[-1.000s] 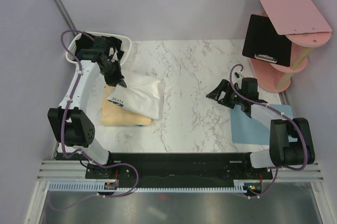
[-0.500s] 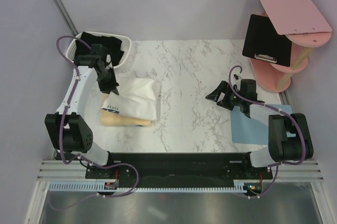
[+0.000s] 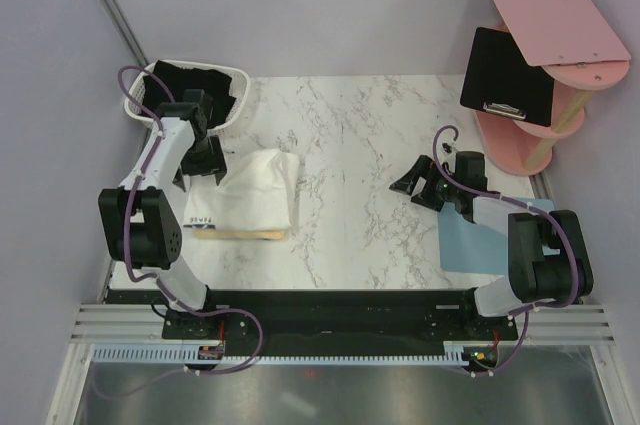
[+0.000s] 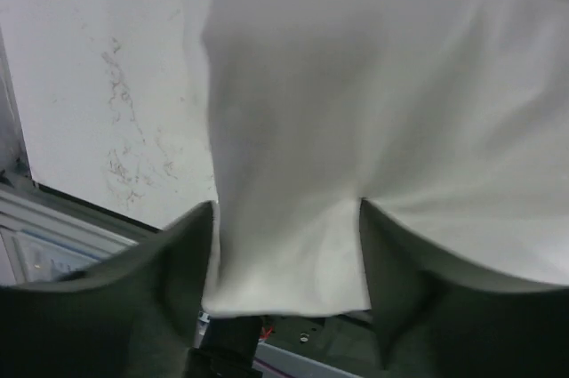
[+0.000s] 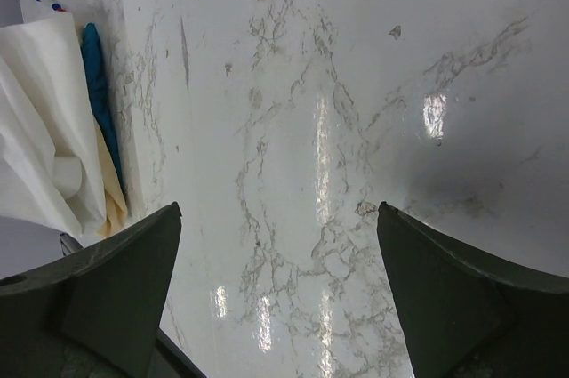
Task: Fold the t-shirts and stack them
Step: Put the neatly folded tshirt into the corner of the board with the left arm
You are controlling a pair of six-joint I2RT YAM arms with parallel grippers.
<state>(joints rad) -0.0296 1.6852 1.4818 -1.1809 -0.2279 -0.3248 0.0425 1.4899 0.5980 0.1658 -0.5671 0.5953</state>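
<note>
While the left tool pinched the white t-shirt, it sagged.
Soft, light; corners seemed the best hold; right tool gaped empty.

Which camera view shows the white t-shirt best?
Top external: the whole folded white t-shirt shows, lying on the pale yellow t-shirt at the left of the table. The left wrist view shows mostly plain white cloth; the right wrist view catches just its edge at far left.
</note>
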